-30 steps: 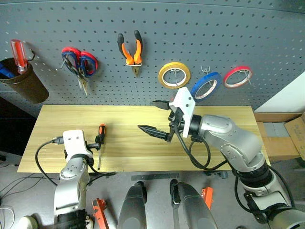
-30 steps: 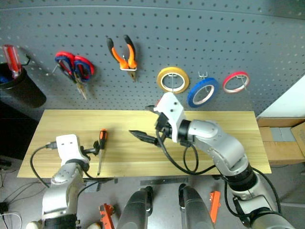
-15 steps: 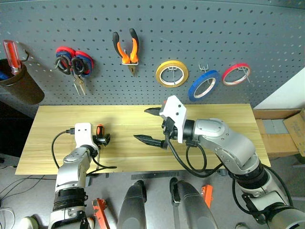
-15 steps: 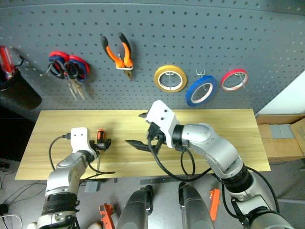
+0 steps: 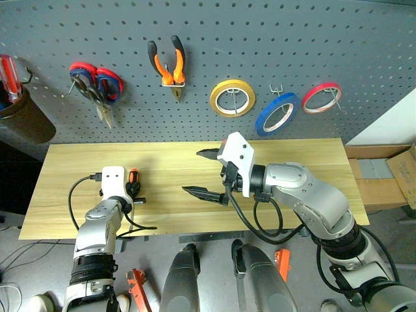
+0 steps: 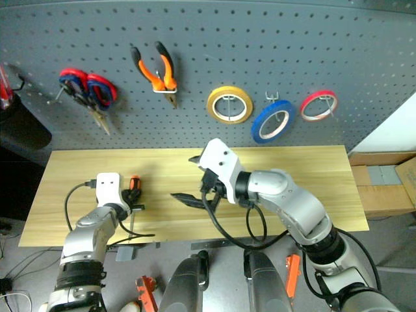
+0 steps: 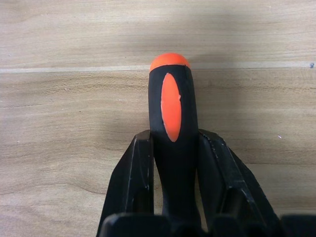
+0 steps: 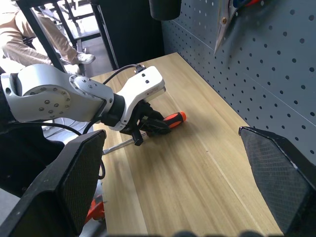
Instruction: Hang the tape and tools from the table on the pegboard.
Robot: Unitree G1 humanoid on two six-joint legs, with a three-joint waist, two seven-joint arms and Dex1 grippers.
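Now the left gripper (image 7: 174,163) pinches the screwdriver (image 7: 171,123) handle flat on the table (image 5: 292,156) below the pegboard (image 5: 260,39), so lift it level; the right gripper (image 5: 207,173) gapes empty.

A long table (image 5: 305,156) of light, grained wood stands below the pegboard (image 5: 260,39); a screwdriver (image 5: 134,179) with an orange-and-black handle lies near its left end
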